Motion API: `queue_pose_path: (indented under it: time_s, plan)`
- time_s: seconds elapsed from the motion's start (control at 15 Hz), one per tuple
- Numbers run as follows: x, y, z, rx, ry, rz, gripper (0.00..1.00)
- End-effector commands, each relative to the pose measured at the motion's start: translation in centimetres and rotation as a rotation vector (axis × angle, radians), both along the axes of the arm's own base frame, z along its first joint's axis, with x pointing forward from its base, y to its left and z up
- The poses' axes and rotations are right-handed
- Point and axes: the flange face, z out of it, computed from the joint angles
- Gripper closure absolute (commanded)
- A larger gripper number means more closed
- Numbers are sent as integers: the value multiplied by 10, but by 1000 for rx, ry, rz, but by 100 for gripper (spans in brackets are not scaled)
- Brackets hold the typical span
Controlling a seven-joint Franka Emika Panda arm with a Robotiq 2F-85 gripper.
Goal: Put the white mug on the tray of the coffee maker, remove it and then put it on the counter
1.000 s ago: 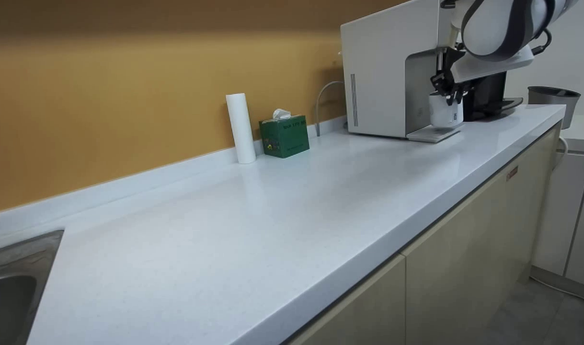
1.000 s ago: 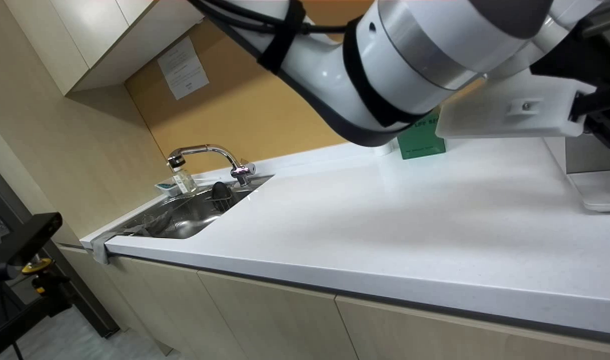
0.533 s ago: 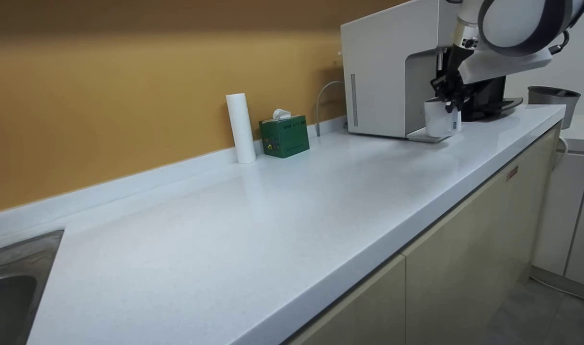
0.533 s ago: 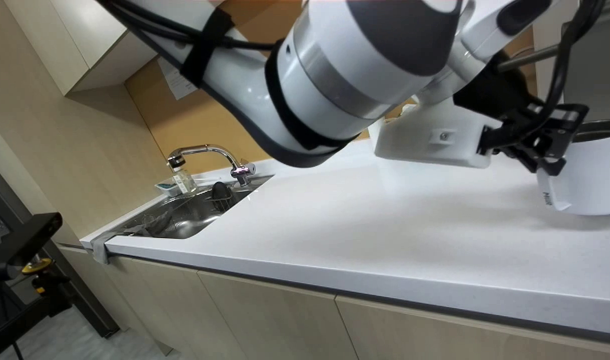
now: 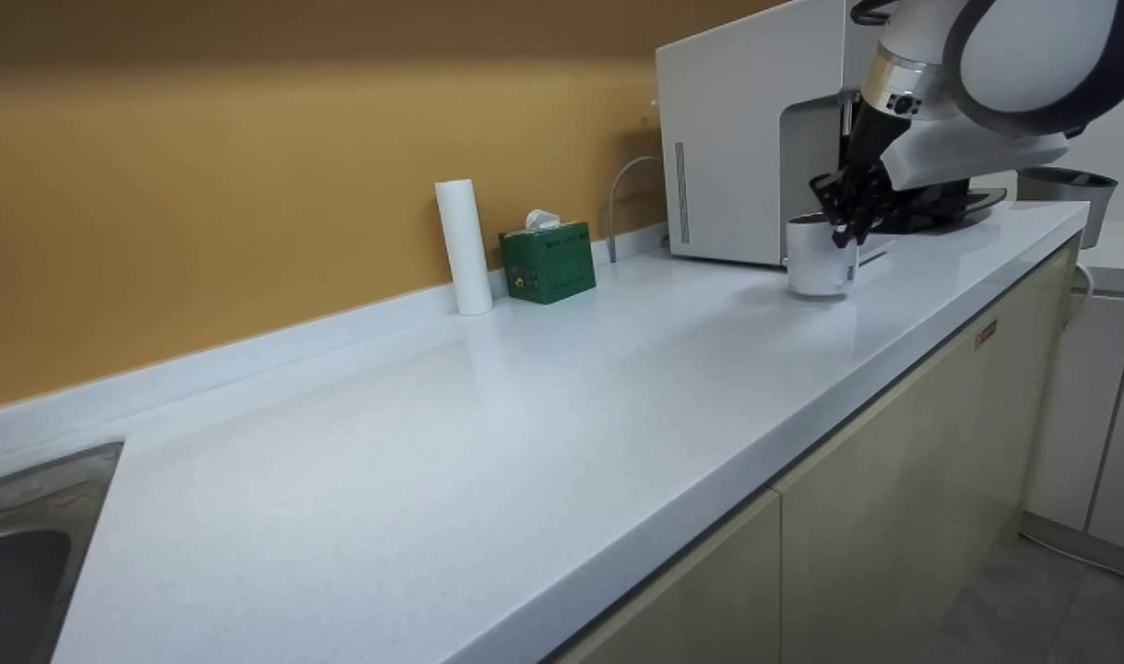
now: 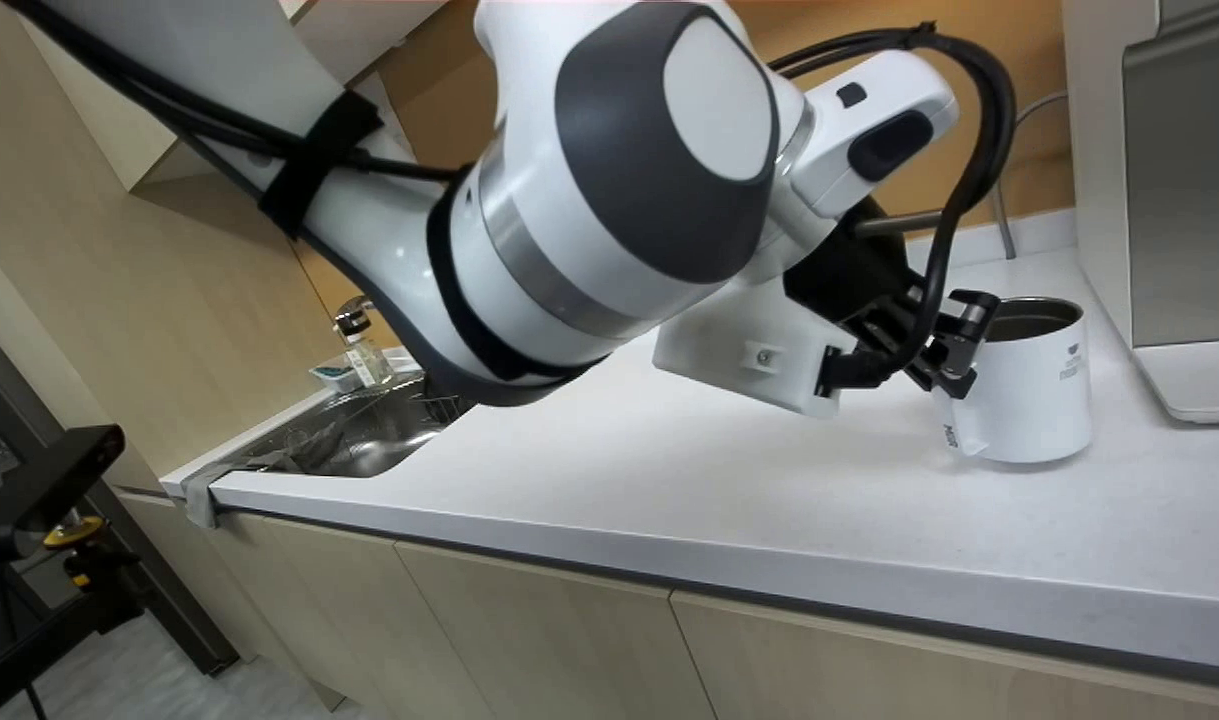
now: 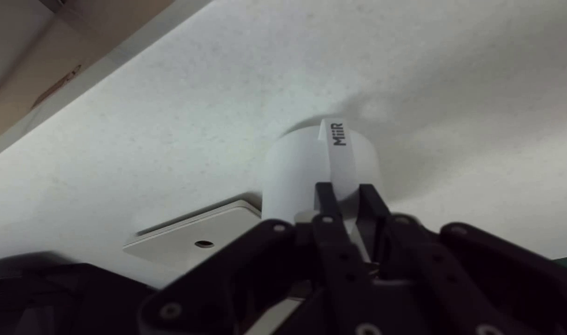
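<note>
The white mug (image 5: 812,263) is upright just beside the coffee maker's tray (image 6: 1209,385), at or barely above the counter (image 5: 525,397); I cannot tell whether its base touches. My gripper (image 7: 346,191) is shut on the mug's handle (image 7: 341,158), one finger on each side of it, in the wrist view. The gripper also shows at the handle in both exterior views (image 5: 843,236) (image 6: 957,383). The mug (image 6: 1034,395) has its dark open rim up. The tray (image 7: 232,223) lies left of the mug in the wrist view. The coffee maker (image 5: 737,166) stands behind the mug.
A green tissue box (image 5: 548,263) and a white paper roll (image 5: 465,247) stand along the wall. A sink (image 6: 369,445) is at the counter's far end. A grey bin (image 5: 1069,189) stands beyond the coffee maker. The counter's front edge (image 6: 669,555) runs near the mug.
My gripper has carried the mug from over the tray out to the tray's side, towards the sink end, and lower, close to the counter. It has stayed shut on the handle.
</note>
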Motion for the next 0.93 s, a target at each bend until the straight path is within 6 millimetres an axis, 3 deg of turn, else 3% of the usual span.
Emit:
queue_pose_path:
  time_s: [0.0,0.53,0.73,0.87]
  plan:
    - [-8,8,0,33,-28,24,96]
    - [-12,8,-2,45,-27,26,96]
    - [-12,7,0,52,-28,25,55]
    - [-12,6,1,57,-31,23,49]
